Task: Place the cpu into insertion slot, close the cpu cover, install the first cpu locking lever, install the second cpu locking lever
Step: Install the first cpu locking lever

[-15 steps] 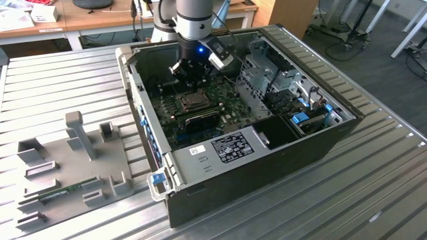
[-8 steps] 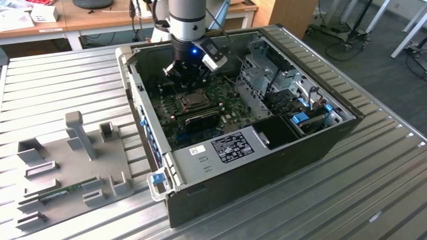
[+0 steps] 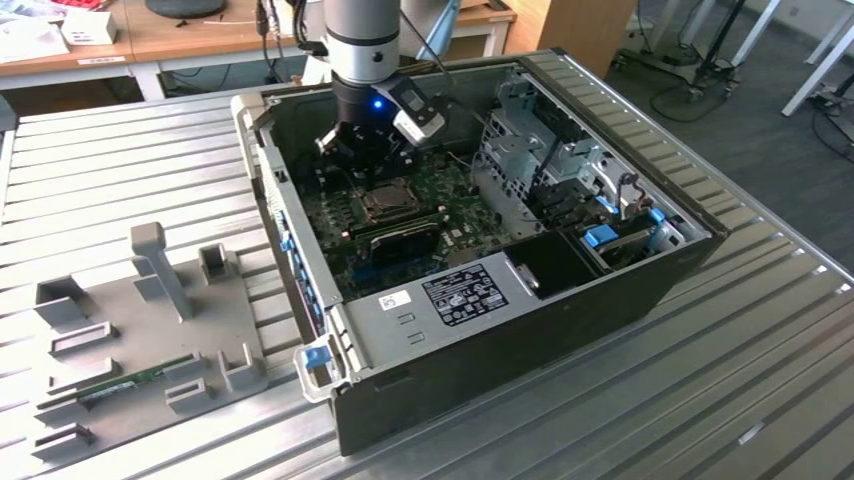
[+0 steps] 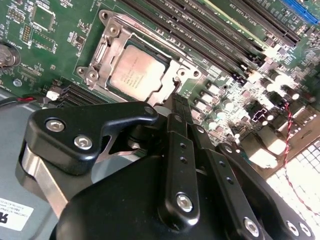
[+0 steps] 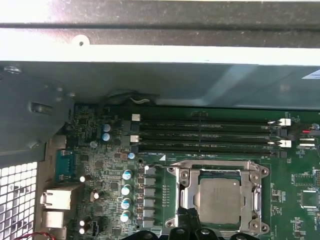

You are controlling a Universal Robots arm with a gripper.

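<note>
The cpu point(image 4: 136, 70) lies flat in the insertion slot point(image 3: 380, 201) on the green motherboard, its grey metal top showing. The silvery cpu cover point(image 4: 102, 54) lies down around it, framing the chip in its window. In the first wrist view the cpu point(image 5: 220, 200) and the cpu cover point(image 5: 256, 200) look the same. My gripper point(image 4: 176, 101) hangs just above the socket's edge with its black fingers pressed together and nothing between them. Its tips point(image 5: 184, 217) sit at one corner of the cover. From outside, the gripper point(image 3: 366, 165) is inside the computer case. I cannot make out the locking levers' positions.
The open computer case point(image 3: 641, 270) lies on a ribbed metal table. Long black memory slots point(image 5: 205, 135) run beside the socket, and capacitors point(image 5: 126, 195) stand near it. Drive cages point(image 3: 534, 150) fill the case at the exterior view's right. A grey fixture tray point(image 3: 147, 330) sits at the exterior view's left.
</note>
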